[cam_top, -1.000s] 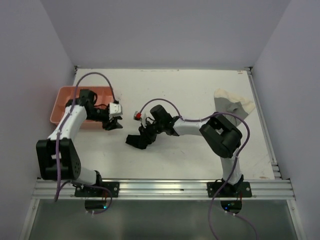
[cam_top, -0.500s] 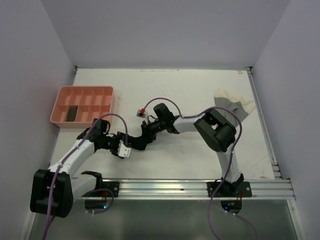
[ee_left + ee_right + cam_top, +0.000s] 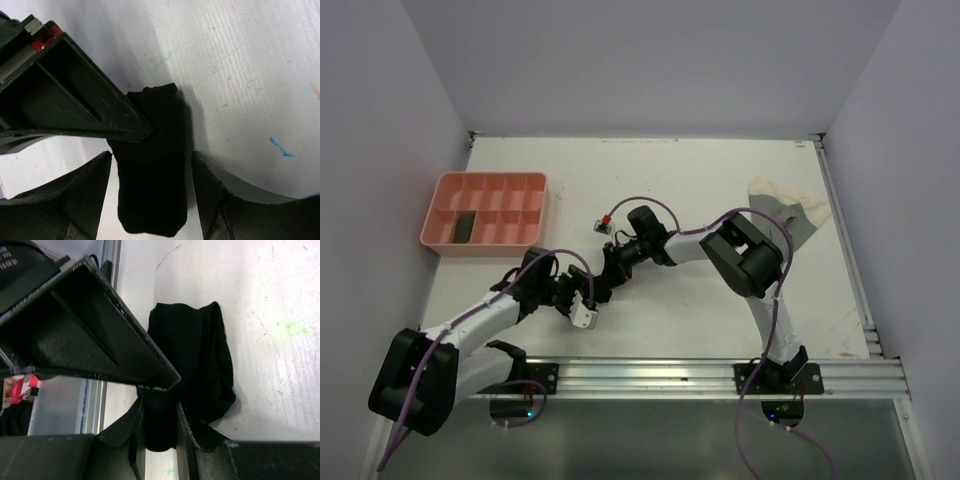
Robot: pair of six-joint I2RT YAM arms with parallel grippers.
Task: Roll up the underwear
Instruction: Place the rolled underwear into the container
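Black underwear roll (image 3: 152, 210) on the white table (image 3: 680, 310), left of centre toward the near edge.
Right gripper (image 3: 160, 412) held one end of it between nearly closed fingers; left gripper (image 3: 151, 159) stood wide open, its fingers flanking the roll without clamping it.

There are two arms, the left arm (image 3: 480, 320) and the right arm (image 3: 750, 262), and two grippers, the left gripper (image 3: 151, 155) and the right gripper (image 3: 160, 405). The black underwear comes to two pieces: one roll (image 3: 465, 226) and one bundle (image 3: 152, 200). The cream heap (image 3: 780, 205) is one, though how many pieces are in it cannot be told. There is one pink tray (image 3: 485, 177) with two rows of compartments, and one table (image 3: 700, 170).
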